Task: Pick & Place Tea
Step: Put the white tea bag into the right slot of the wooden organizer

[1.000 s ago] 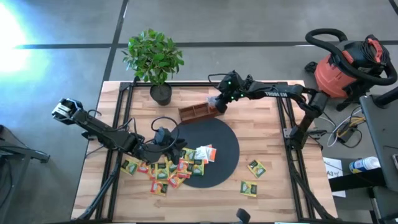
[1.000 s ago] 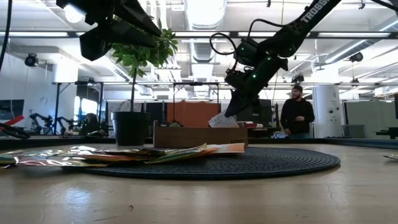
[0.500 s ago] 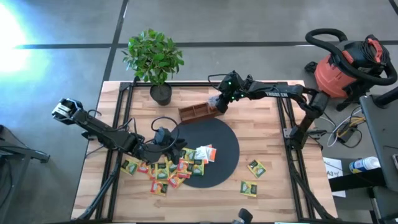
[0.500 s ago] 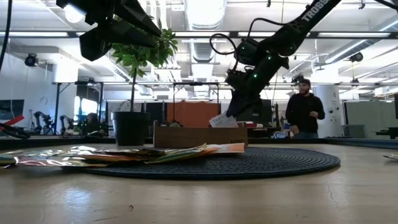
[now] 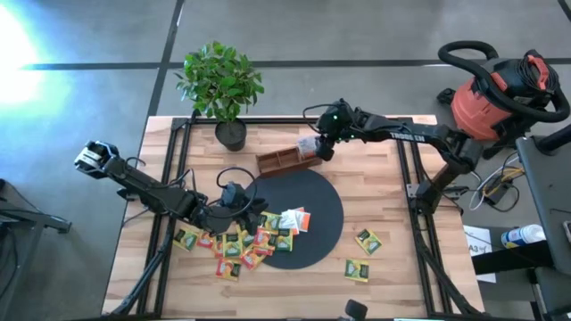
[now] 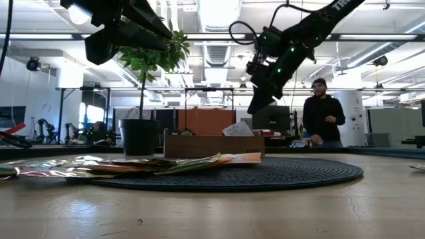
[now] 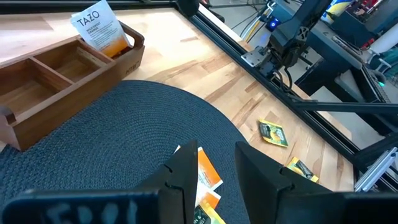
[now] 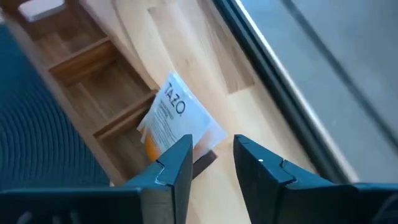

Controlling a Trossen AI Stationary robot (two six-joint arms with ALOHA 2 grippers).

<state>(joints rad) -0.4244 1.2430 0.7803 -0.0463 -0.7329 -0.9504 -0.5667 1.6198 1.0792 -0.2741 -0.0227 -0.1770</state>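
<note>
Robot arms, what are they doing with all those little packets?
They are sorting tea packets into a wooden tray. The right gripper hangs just above the tray's end, fingers open, and a white packet stands in that end compartment. The left gripper waits over the pile of packets at the black mat's edge. Two green packets lie apart on the table.

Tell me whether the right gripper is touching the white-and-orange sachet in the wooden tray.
Apart. The low view shows the right gripper raised clear above the white-and-orange sachet, which leans in the wooden tray with open air between them.
</note>
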